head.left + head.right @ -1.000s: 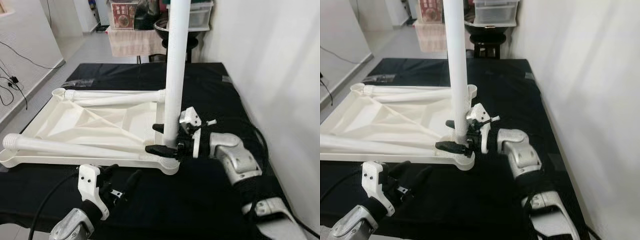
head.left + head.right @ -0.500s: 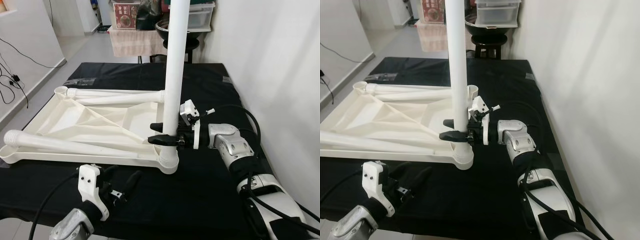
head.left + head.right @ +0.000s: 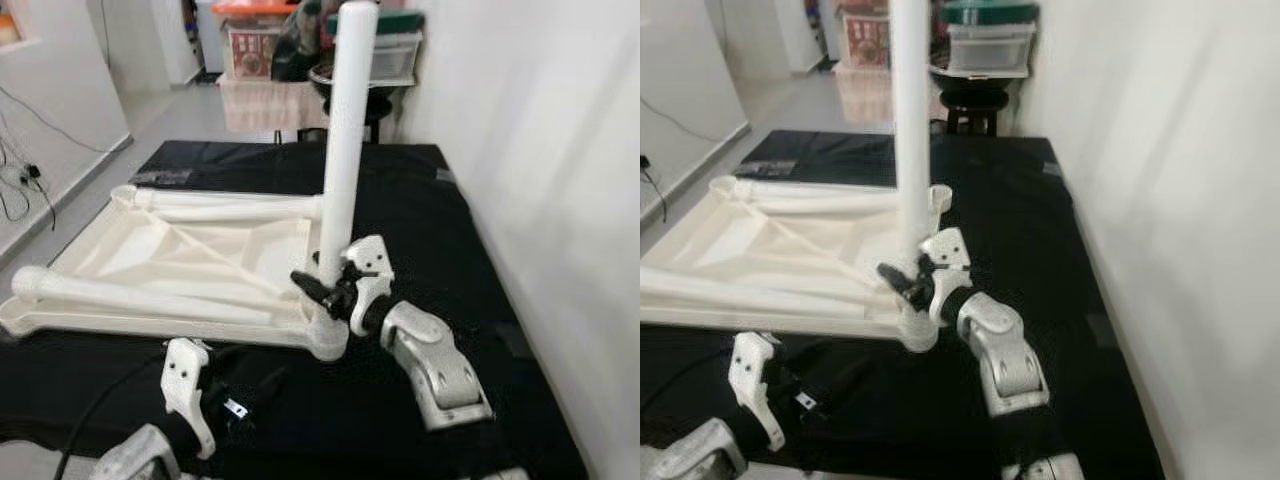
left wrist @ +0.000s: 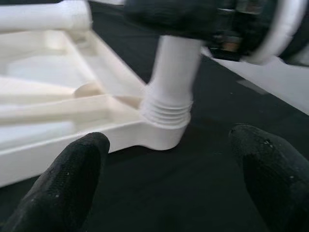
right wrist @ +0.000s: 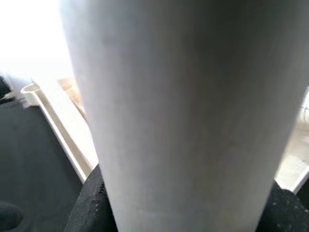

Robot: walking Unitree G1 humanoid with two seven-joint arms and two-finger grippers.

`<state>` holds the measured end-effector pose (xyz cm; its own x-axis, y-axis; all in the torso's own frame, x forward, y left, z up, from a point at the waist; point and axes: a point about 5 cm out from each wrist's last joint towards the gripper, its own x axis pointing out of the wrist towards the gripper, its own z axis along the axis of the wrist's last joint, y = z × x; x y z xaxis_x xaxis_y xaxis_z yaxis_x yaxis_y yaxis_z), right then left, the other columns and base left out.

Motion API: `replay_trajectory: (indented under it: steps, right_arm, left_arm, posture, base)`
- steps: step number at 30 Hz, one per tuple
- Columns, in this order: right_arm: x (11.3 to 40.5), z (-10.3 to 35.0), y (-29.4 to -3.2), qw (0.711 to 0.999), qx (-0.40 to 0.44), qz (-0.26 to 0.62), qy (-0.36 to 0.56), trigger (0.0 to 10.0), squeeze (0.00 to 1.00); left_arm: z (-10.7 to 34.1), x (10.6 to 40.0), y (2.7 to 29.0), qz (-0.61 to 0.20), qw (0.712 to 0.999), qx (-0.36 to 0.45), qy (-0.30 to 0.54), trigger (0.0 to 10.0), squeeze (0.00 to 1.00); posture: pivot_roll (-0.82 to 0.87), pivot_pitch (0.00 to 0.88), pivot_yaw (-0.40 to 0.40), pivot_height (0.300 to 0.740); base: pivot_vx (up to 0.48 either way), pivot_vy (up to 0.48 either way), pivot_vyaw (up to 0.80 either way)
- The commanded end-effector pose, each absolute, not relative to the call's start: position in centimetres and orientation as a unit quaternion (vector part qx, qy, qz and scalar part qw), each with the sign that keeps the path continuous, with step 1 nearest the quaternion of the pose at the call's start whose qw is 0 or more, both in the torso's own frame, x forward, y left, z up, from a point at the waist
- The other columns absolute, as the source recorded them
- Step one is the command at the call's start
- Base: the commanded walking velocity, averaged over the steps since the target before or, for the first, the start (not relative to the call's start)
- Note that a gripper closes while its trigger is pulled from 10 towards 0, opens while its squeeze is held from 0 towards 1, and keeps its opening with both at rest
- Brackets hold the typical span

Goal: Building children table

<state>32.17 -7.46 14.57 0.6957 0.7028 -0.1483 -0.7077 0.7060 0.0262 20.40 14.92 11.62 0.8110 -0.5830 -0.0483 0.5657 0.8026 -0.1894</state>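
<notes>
Black cloth covers the desk (image 3: 440, 215), matte and smooth, with a pale tiled floor running off on the left and a plain white wall close on the right; boxes and a dark stool crowd the far doorway. On the left half of the cloth lies the upturned white plastic tabletop (image 3: 170, 250), ribbed underneath, with three loose round legs (image 3: 130, 295) lying across it. At the near edge the left hand (image 3: 235, 395) hovers low over the cloth, its black fingers (image 4: 72, 179) spread apart and holding nothing. Further right, at the tabletop's near right corner, an upright white leg (image 3: 342, 150) stands in its threaded socket (image 4: 166, 113), a smooth tube rising well above the desk. The right hand (image 3: 322, 290) pinches this leg low down, just above the socket, its silver arm reaching in from the near right.
</notes>
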Motion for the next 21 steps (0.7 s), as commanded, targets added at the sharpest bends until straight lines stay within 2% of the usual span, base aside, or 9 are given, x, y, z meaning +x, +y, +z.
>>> replay_trajectory:
  steps: [1,2,4,5,6,12,14,15,21]
  right_arm:
    - [31.5,10.4,-8.1,0.911,-0.004,0.369,0.183,0.0,0.0]
    - [31.5,10.4,-8.1,0.911,-0.004,0.369,0.183,0.0,0.0]
    - [31.3,10.7,-7.7,0.911,0.0,0.37,0.181,10.0,0.0]
    - [31.2,10.9,-7.6,0.911,0.007,0.372,0.179,10.0,0.0]
    - [31.3,11.4,-7.4,0.903,0.015,0.394,0.17,10.0,1.0]
    - [31.3,13.6,-7.3,0.875,0.052,0.468,0.109,10.0,1.0]
    - [31.4,15.1,-8.1,0.834,0.071,0.544,0.062,10.0,0.21]
    - [31.5,15.4,-8.5,0.822,0.067,0.564,0.049,10.0,0.0]
    - [32.6,15.5,-9.4,0.783,0.054,0.617,0.053,10.0,0.0]
  left_arm:
    - [11.2,20.2,15.0,-0.304,0.949,-0.062,0.063,10.0,0.0]
    - [11.2,20.2,15.0,-0.304,0.949,-0.062,0.063,10.0,0.0]
    - [11.2,20.2,15.2,-0.29,0.954,-0.051,0.057,10.0,0.0]
    - [11.2,20.2,15.2,-0.286,0.956,-0.047,0.055,10.0,0.0]
    - [11.2,20.2,15.2,-0.284,0.957,-0.041,0.053,10.0,0.0]
    - [11.1,20.3,15.1,-0.285,0.957,-0.032,0.053,10.0,0.0]
    - [11.0,20.4,15.0,-0.284,0.957,-0.024,0.051,10.0,0.0]
    - [11.0,20.5,15.0,-0.281,0.958,-0.021,0.05,10.0,0.0]
    - [10.9,20.6,14.9,-0.274,0.961,-0.015,0.044,10.0,0.0]
  posture:
    - [0.01,0.04,0.01,0.74]
    - [0.01,0.04,0.01,0.74]
    - [0.01,0.032,0.013,0.74]
    - [0.01,0.032,0.013,0.74]
    - [0.01,0.03,0.011,0.74]
    - [0.01,0.013,0.012,0.74]
    - [0.02,0.005,0.009,0.74]
    - [0.02,0.003,0.009,0.74]
    - [0.02,0.0,0.003,0.74]
  base:
    - [0.0,0.0,0.0]
    - [0.0,0.0,0.0]
    - [0.0,0.0,0.0]
    - [0.0,0.0,0.0]
    - [0.0,0.0,0.0]
    - [0.0,0.0,0.0]
    - [0.0,0.0,0.0]
    - [0.0,0.0,0.0]
    - [0.0,0.0,0.0]
